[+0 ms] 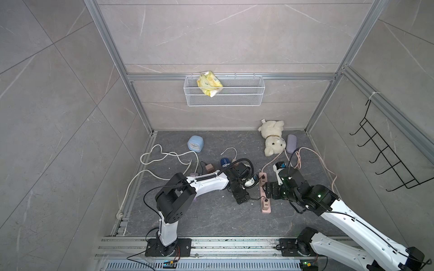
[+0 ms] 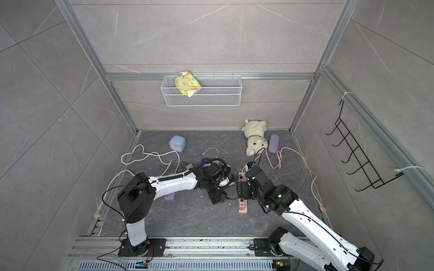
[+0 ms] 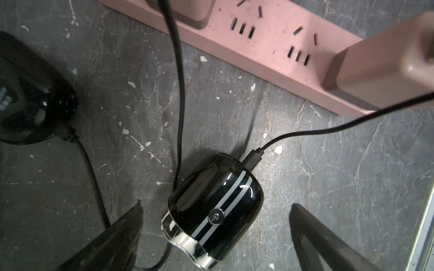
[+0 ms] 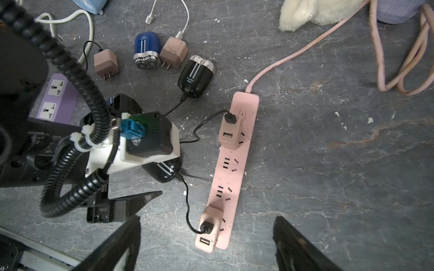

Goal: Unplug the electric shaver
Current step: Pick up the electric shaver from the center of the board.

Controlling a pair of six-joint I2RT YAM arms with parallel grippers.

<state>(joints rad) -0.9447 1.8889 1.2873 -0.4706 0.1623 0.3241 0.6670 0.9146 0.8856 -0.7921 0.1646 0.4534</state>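
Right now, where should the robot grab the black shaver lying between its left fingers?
Across the middle of the black shaver, on its two rounded sides, coming down from above. It lies on its side, and the open left gripper hangs astride it, so the flanks face the fingers. Stay off the cable plug at its rounded end.

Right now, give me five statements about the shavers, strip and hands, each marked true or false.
1. Two adapters sit in the pink strip. True.
2. The left hand is shut on the black shaver. False: it is open, with the shaver between its jaws.
3. A cable is plugged into that shaver. True.
4. The blue shaver is cabled to the strip. False: it lies apart, no cable.
5. The right hand is open. True.
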